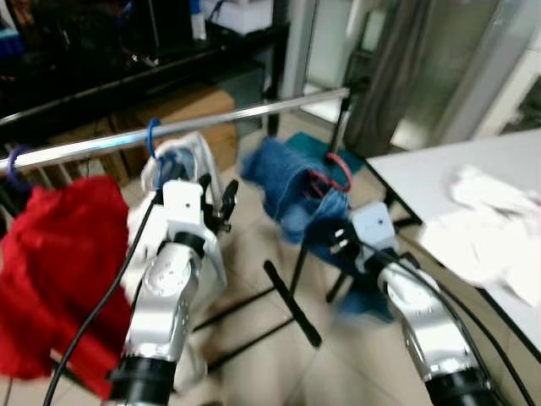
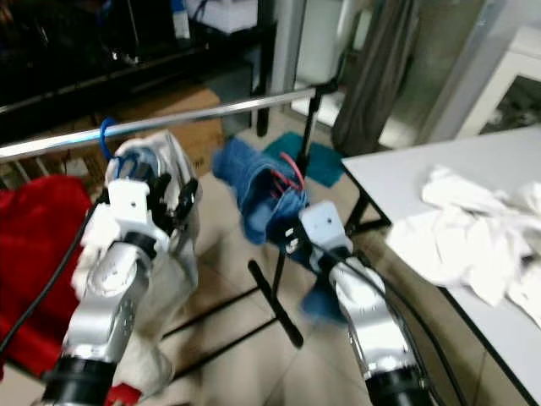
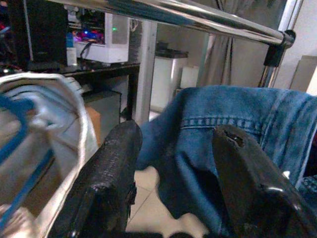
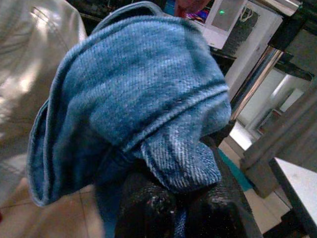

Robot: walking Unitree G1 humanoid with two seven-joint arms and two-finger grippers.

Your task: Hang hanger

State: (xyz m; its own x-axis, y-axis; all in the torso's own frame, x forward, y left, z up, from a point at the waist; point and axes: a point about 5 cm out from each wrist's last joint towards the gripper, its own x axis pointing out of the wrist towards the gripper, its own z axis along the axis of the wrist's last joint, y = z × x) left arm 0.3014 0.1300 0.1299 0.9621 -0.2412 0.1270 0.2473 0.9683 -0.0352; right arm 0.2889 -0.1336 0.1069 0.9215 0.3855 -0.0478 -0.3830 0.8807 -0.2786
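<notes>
While the right gripper (image 4: pixel 181 208) is pinching the blue denim garment (image 1: pixel 292 190), its red wire hanger (image 1: pixel 334 173) should be lifted toward the chrome rail (image 1: pixel 254 114) at eleven o'clock; the left gripper (image 3: pixel 181 183) is held spread.

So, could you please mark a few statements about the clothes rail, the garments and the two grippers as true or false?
1. The right gripper holds the blue denim garment. True.
2. The denim garment's red hanger already hangs on the metal rail. False: it is below the rail, hook not on it.
3. The left gripper is shut on the white garment. False: its fingers are apart and hold nothing.
4. A red garment hangs at the robot's left end of the rail. True.
5. The white table carries folded blue jeans. False: white cloth lies on it.
</notes>
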